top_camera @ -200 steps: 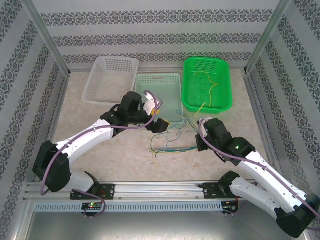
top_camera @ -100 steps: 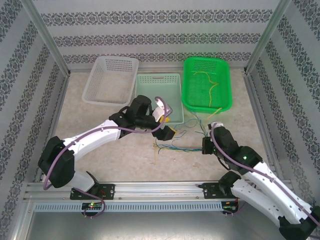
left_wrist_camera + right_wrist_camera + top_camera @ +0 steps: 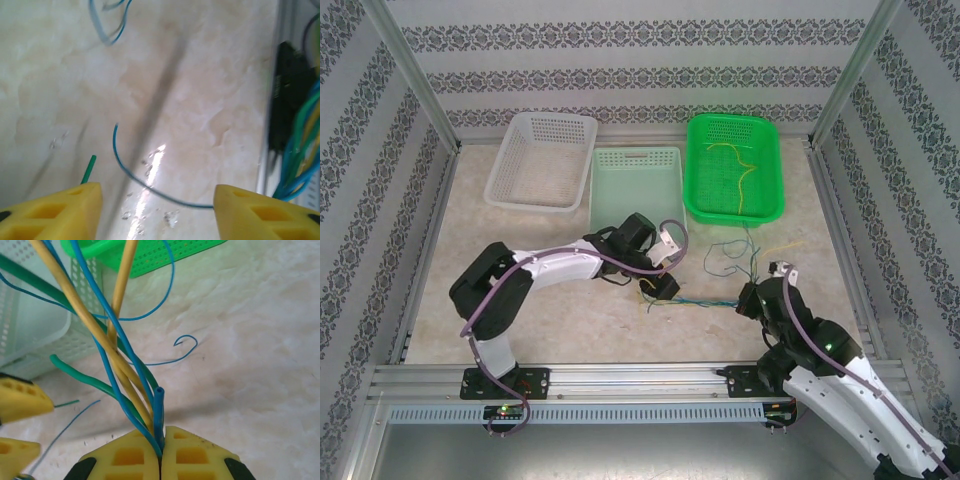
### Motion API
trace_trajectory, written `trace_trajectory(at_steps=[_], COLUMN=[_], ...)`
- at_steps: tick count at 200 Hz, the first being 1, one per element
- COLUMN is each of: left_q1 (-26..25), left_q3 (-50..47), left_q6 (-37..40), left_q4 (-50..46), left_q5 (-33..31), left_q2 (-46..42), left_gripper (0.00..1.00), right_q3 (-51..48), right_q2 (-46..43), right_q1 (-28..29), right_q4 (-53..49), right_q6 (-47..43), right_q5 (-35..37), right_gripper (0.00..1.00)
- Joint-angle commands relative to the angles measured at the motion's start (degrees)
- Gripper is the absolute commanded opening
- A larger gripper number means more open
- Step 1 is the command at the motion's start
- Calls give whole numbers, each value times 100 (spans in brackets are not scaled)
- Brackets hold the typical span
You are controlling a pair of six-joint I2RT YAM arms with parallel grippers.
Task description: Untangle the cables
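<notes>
Smooth, plastic-sheathed cables [image 3: 158, 405], the matt yellow plastic fingers [image 3: 195, 452] of the right claw [image 3: 160, 440], a glossy, marble-patterned table [image 3: 210, 90] mirroring the light, a shiny perforated plastic green basket [image 3: 735, 217] and a dull, ribbed metal rail [image 3: 640, 372].

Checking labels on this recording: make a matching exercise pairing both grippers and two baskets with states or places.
1 right gripper
2 left gripper
3 bright green plastic basket
4 pale mint plastic basket

a beside the white plastic basket
b open above the table
c shut on thin yellow, blue, green cables
d holds a loose yellow cable

Pairs: 1-c, 2-b, 3-d, 4-a
</notes>
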Motion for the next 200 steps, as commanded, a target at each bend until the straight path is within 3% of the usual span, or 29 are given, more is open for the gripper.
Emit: trace_trajectory(at_steps=[1,32,118,149,179,200], left_q1=[-132,-131,-242,-243,-247,-247], left_q3=[53,-89,-351,-387,-431,-504], left_q6=[-100,-97,0,53,44,-6], left_q4=[-267,-487,-699,-764,-850,-989], left_q5=[-377,-820,-1388,-1565,-1808,-2174], left_q2=[-17,-112,-241,-315,-355,-421], left_gripper=[56,45,15,13,10,10], right_q3=[-299,-815,-1609,-1525,-1215,-756], right_q2=[-391,-800,-1055,-725,140,976], right_q1=[31,14,-402,-962,-1239,-1357], right_q4=[138,476,964,1002,1074,965], right_q6=[1260,2522,4412,3955,3188,2624], right_q5=[630,939,722,-5,-400,-551], right_gripper=[0,0,0,0,0,14])
